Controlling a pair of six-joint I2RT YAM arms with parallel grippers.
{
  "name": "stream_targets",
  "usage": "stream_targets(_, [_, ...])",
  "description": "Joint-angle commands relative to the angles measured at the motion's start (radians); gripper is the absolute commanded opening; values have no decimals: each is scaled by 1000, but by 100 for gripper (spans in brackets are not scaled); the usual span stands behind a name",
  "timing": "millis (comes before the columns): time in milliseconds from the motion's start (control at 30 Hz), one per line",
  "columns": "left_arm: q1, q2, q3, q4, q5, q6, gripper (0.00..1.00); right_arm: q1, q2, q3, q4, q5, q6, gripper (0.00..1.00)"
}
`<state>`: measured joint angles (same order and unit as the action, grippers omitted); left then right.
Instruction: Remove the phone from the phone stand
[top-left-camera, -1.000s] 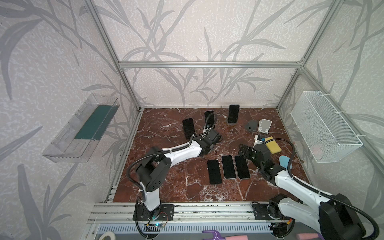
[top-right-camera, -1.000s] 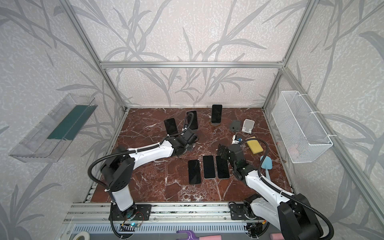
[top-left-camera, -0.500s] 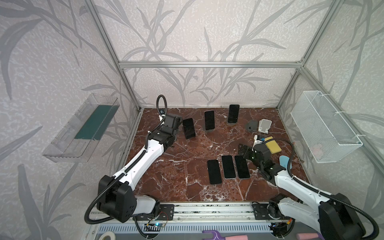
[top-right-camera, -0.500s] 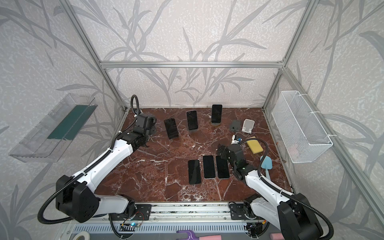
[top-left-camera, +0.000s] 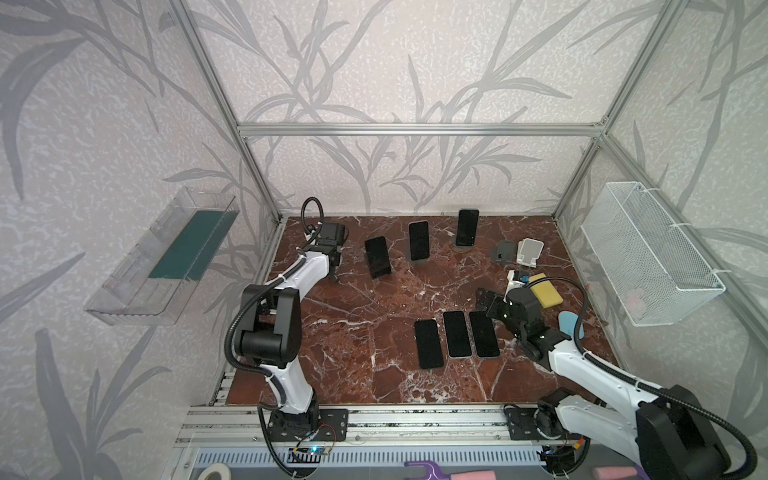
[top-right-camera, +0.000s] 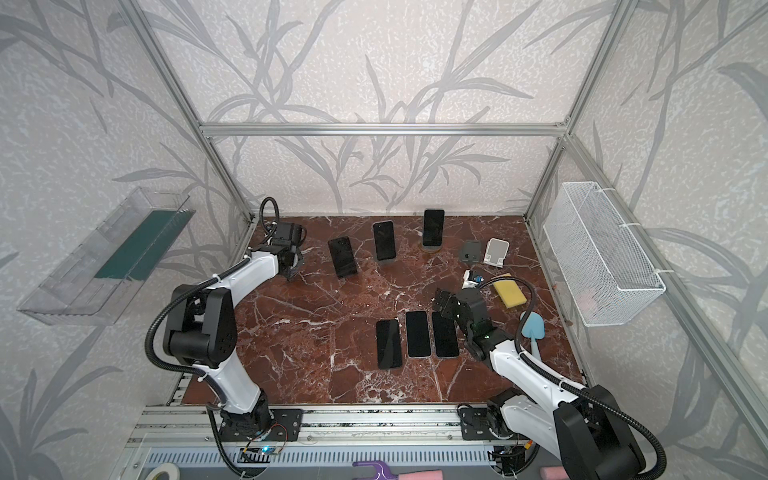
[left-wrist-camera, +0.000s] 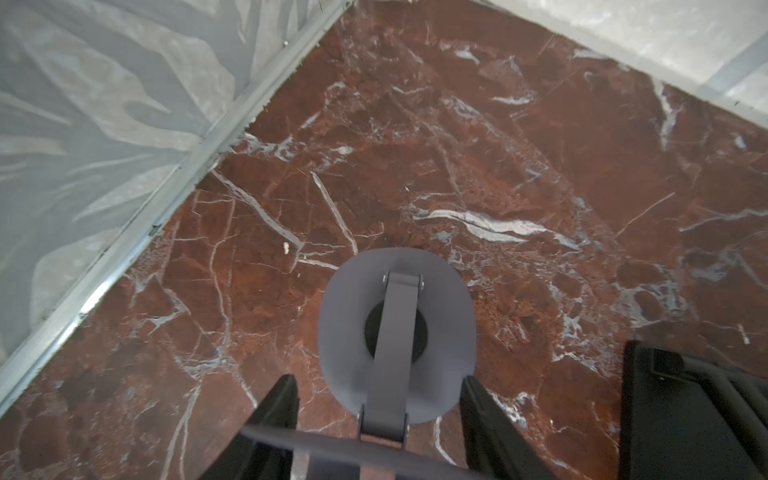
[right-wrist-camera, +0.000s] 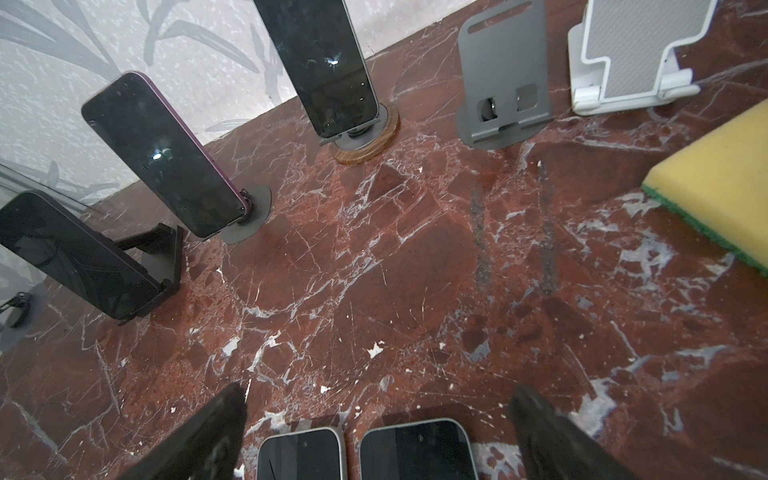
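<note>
My right end effector (top-left-camera: 484, 300) hangs with its jaws wide apart and nothing between them, low over the far ends of the three flat phones (top-left-camera: 456, 340) on the desk (top-left-camera: 365, 316). My left end effector (left-wrist-camera: 377, 378) is at the far left corner, open at an empty grey stand (left-wrist-camera: 440, 316). I therefore judge the right arm the free one for the next lift.

Three phones are propped on stands along the back. I take 12 o'clock as toward the back wall. The rightmost phone (top-left-camera: 467, 227), on its wood-ringed stand (right-wrist-camera: 365, 154), lies at about 12 o'clock from my right end effector, well apart. The middle phone (top-left-camera: 418, 246) lies at 11 and the leftmost phone (top-left-camera: 377, 261) at 10. That last one is near my left end effector, at its 3 o'clock.

Each phone leans back, its long axis running from its foot up and away toward the wall. I would close across the short width, near the top edge.
</note>
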<state>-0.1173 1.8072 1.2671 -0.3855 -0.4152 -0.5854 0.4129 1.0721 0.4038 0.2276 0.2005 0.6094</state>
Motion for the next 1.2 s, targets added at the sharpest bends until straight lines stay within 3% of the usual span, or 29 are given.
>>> stream_targets(0, [5,55,65,8,22,-20,56,1,-12,3,21,6,1,98])
stream_targets(433, [4,167,130,-51,69,17,60,0,-9,4,24,-2,1,98])
stream_targets(667, [5,168,182,-138,85,43,78,1,-8,4,25,-7,3,98])
stream_targets(867, [4,45,207,-209,82,85,88,1,4,4,35,-13,7,98])
stream_targets(900, [5,15,209,-209,87,97,99,1,7,4,35,-13,8,98])
stream_targets(1067, [4,-106,196,-220,69,110,99,0,-1,3,33,-15,9,98])
stream_targets(1167, [4,-193,154,-199,123,108,99,0,-10,-1,30,-7,8,98])
